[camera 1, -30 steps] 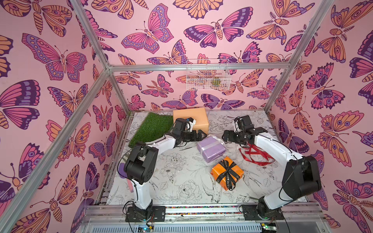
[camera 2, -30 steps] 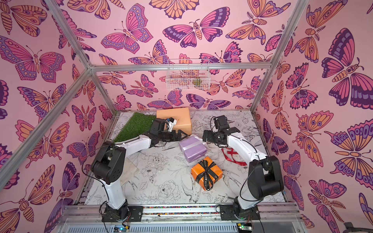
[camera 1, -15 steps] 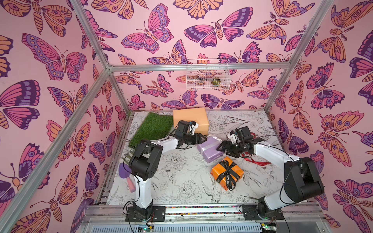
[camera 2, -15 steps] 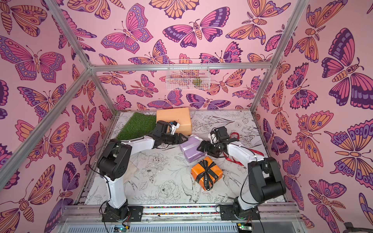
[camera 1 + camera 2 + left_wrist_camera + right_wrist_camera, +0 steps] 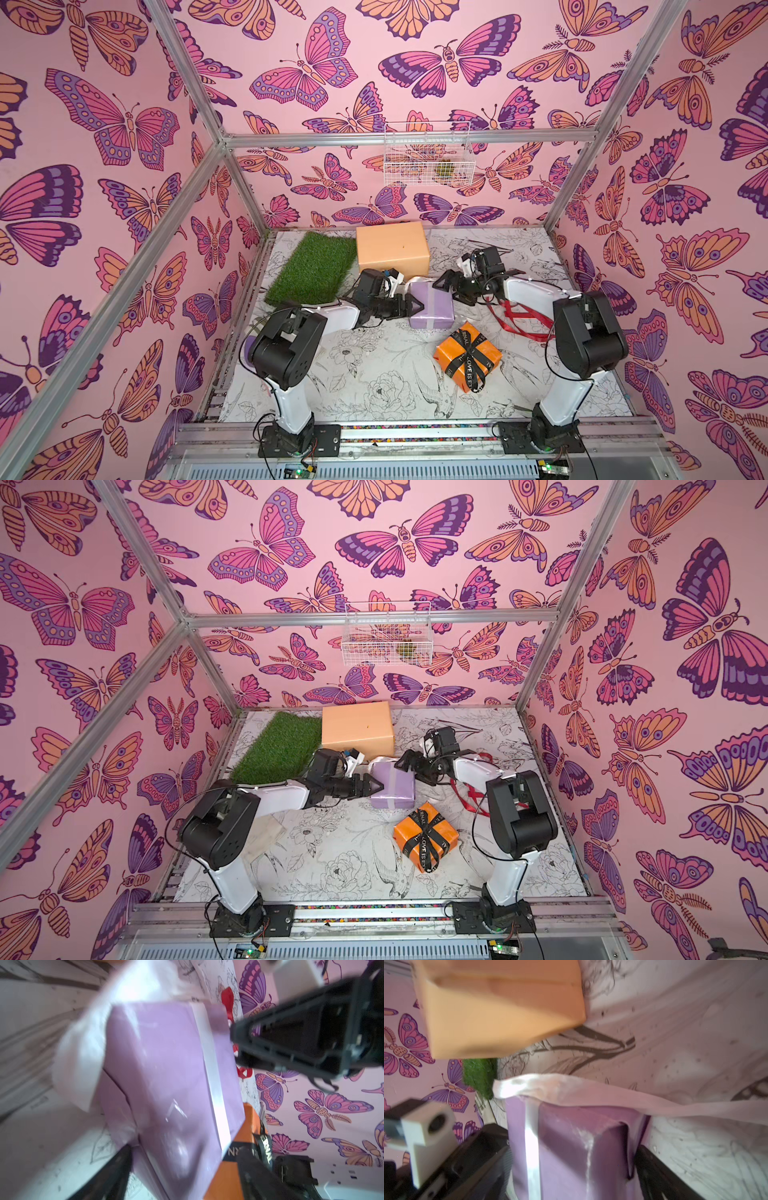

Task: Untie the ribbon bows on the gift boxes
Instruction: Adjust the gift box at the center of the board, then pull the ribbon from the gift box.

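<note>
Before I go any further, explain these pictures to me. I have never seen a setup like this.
These are two robot arms mounted at the front of a table, each ending in a two-fingered pincer. Two pictures look down from overhead; the other two are taken from the wrists, so they look close and tilted. The left pincer and the right pincer face each other across a lilac box, both open, holding nothing. Its pale ribbon trails partly loose. Nearby sit an orange box with a black ribbon tied around it, a peach box, a grass mat and a red ribbon lying loose on the table.
</note>
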`<action>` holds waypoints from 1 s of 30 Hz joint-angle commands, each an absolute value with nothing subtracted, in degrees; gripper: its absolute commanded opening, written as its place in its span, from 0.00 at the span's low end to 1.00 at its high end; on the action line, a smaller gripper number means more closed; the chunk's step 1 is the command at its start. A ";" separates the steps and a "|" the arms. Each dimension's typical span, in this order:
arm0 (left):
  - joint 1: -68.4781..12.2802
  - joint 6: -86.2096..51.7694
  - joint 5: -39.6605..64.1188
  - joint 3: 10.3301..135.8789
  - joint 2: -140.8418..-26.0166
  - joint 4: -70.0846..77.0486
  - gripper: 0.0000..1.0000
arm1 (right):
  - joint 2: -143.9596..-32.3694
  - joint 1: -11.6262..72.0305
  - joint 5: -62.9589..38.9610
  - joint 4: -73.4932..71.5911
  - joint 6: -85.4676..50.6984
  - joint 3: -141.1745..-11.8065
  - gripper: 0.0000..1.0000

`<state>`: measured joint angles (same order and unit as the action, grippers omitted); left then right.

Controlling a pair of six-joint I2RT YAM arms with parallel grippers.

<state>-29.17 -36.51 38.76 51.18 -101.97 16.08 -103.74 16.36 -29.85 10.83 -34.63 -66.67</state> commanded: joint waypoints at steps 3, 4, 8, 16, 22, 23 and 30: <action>-28.36 -41.24 32.71 47.21 -98.22 20.28 1.00 | -98.92 16.71 -17.72 18.81 -28.08 -69.41 0.99; -28.02 -41.81 32.34 47.26 -98.17 20.84 1.00 | -97.89 16.70 -17.65 19.43 -26.76 -69.35 0.99; -26.16 -43.46 32.67 49.55 -100.18 22.51 1.00 | -94.43 17.25 -17.40 23.95 -23.40 -69.48 0.93; -25.62 -46.07 36.96 53.31 -105.92 30.80 0.59 | -92.51 25.80 -4.05 36.65 -24.40 -73.40 0.65; -27.48 -50.32 38.56 50.77 -107.41 37.88 0.45 | -95.63 31.10 -0.80 41.87 -28.10 -77.39 0.51; -27.68 -51.29 38.26 49.65 -107.30 39.57 0.45 | -96.51 31.79 -0.61 42.73 -28.36 -78.39 0.46; -29.51 -57.47 38.55 44.91 -108.26 50.34 0.45 | -103.13 35.79 3.50 45.95 -29.37 -84.08 0.38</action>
